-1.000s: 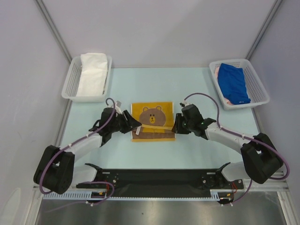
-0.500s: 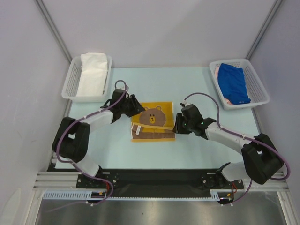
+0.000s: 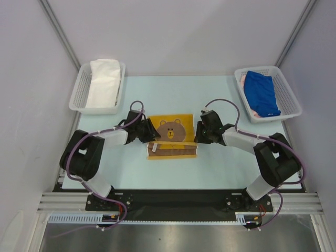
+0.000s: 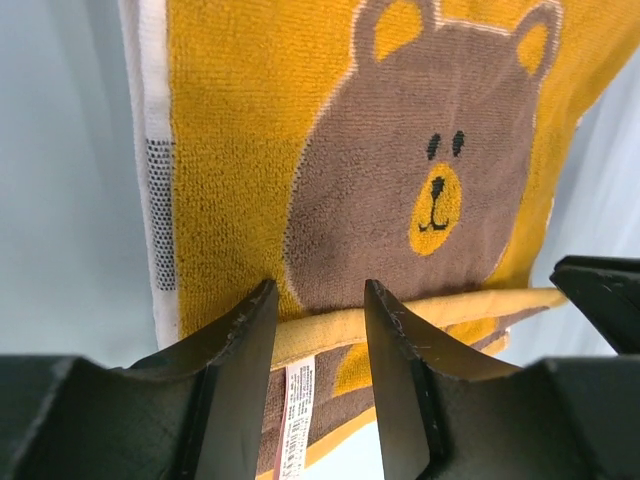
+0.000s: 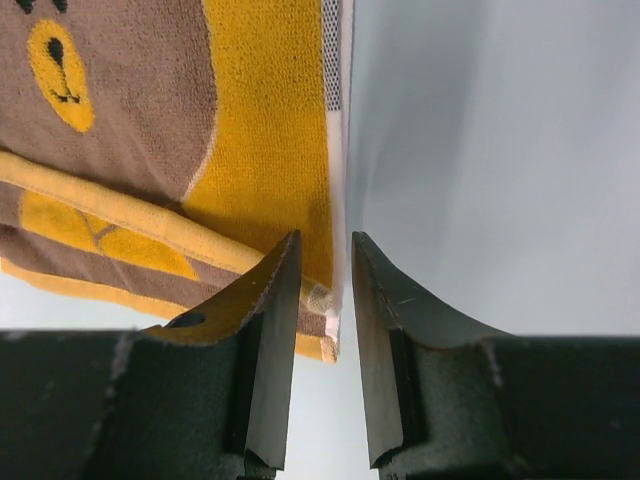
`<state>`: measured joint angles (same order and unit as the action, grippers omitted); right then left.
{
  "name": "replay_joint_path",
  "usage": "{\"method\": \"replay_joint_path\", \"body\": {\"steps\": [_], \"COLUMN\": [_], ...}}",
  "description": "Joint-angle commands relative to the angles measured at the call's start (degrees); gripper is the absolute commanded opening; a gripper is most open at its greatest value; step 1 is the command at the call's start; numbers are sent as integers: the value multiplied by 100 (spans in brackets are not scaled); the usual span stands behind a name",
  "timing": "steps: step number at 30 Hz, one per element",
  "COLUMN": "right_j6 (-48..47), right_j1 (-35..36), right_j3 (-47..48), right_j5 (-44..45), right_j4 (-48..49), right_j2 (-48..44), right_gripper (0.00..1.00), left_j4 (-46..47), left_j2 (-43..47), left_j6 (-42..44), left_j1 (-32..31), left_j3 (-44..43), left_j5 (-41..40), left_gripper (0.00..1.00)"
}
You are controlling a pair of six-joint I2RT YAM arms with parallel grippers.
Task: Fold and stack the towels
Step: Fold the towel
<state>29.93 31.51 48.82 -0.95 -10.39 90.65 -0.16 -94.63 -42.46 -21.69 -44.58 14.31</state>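
A yellow towel (image 3: 170, 135) printed with a brown bear's face is spread flat at the middle of the table (image 3: 210, 168). Its near edge is folded over, so that a brown strip with a yellow band and a small white label is shown. A white towel (image 3: 103, 81) is laid folded lengthwise in the far left basket (image 3: 79, 92). A blue towel (image 3: 261, 92) is heaped loosely in the far right basket (image 3: 286, 86), over a pink towel (image 3: 243, 80) of which only the edges are seen.
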Motion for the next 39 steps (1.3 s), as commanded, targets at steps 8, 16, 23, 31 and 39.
{"method": "replay_joint_path", "body": {"steps": [8,16,23,31,39], "right_j6": [-146,-84,-49,-163,-181], "right_j1": [-13,22,197,365,470], "right_j3": [286,111,-3,-267,-627], "right_j5": [-89,-256,-327,-371,-467], "right_j4": [152,213,178,108,152], "right_j2": [-30,-162,-241,-399,-645], "right_gripper": [32,32,32,32,32], "left_j4": [183,157,254,69,-133], "left_j2": [744,955,1139,1281,947], "left_j6": [71,106,80,194,290], "left_j1": [-46,-46,-46,-46,-46], "left_j3": [309,406,634,433,-41], "left_j5": [301,556,574,389,275], "left_gripper": [46,46,46,49,49]}}
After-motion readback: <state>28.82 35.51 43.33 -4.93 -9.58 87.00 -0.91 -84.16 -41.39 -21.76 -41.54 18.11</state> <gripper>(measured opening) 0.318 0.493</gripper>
